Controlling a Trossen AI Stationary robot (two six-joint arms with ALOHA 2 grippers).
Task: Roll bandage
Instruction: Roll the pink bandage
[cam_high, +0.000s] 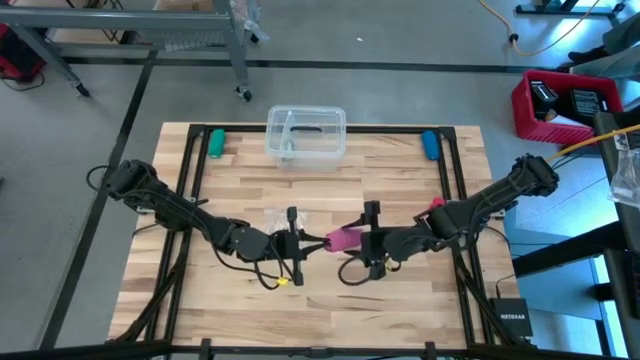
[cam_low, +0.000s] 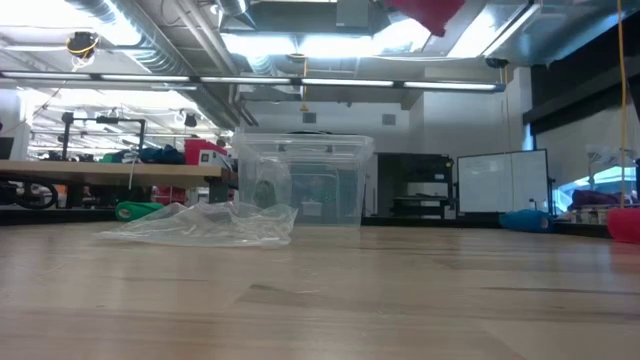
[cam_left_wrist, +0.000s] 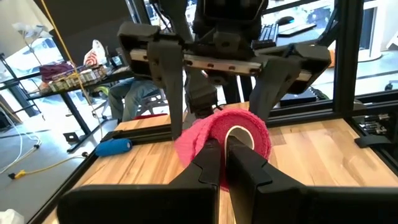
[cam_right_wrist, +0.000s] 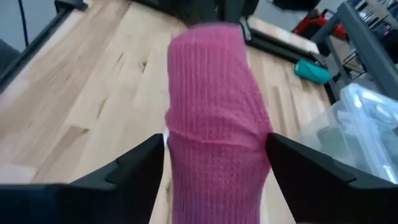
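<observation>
Two end effectors, left (cam_high: 318, 241) and right (cam_high: 352, 243), meet at one bandage (cam_high: 342, 238).

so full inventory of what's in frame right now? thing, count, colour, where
bandage: 1, pink, roll held above table centre between both grippers
clear plastic box: 1, transparent, table's far edge, middle
plastic wrapper: 1, clear, crumpled, on the table just beyond the left gripper
green object: 1, far left corner
blue object: 1, far right corner
small red object: 1, beside right arm
table: 1, light wood
left gripper: shut on bandage's edge
right gripper: jaws wide, one on each side of the roll
</observation>
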